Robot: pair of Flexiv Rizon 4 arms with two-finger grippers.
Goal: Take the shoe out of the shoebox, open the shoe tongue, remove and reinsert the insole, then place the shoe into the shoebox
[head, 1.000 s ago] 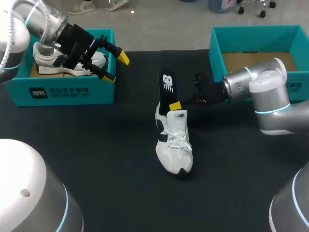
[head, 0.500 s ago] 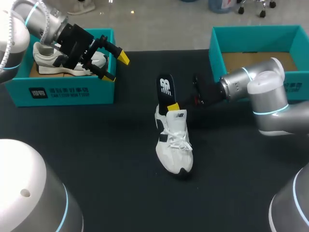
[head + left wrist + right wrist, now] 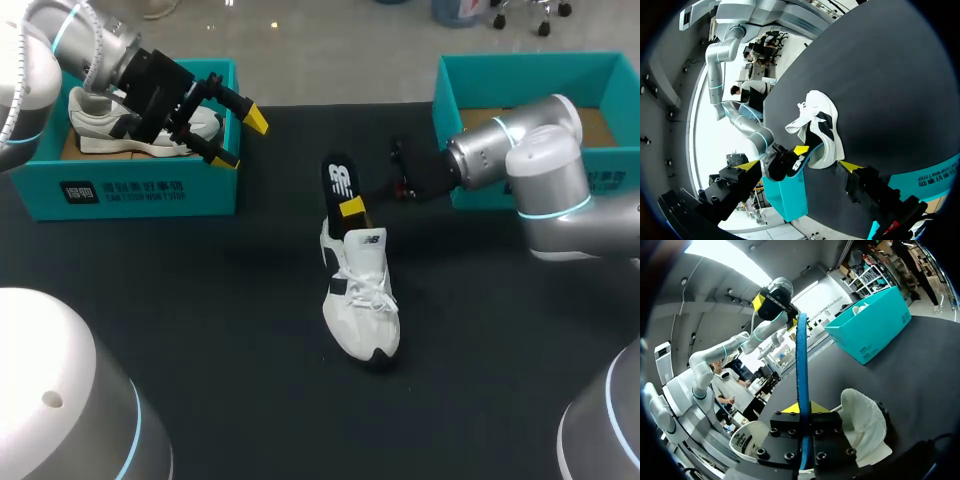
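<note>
On the dark table (image 3: pixel 200 330) the white shoe (image 3: pixel 362 300) lies on its sole near the middle, seen from overhead with its toe toward 6 o'clock and its heel toward 12 o'clock, laces up and tongue (image 3: pixel 368 243) raised. The black insole (image 3: pixel 341 180) stands out of the heel end, leaning a little toward 11 o'clock; its lower end meets the shoe's opening, though whether it still sits inside cannot be told. The right gripper (image 3: pixel 351 208), reaching in from 3 o'clock, is clamped on the insole low down, just above the shoe's collar. In the right wrist view the insole runs edge-on straight up between the two yellow fingertips (image 3: pixel 790 408), which press it from both sides. The shoe itself is touched by neither arm. At 2 o'clock from the shoe is a teal shoebox (image 3: pixel 520 75) with a bare cardboard floor, and the right arm passes along its front wall. At 10 o'clock is a second teal box (image 3: pixel 140 190) with another white shoe (image 3: pixel 100 125) lying in it (side-on, toe toward 3 o'clock). The left gripper (image 3: pixel 243 138) hangs over that box's 3 o'clock end, its fingers spread wide apart with nothing between them, well apart from the shoe on the table.
</note>
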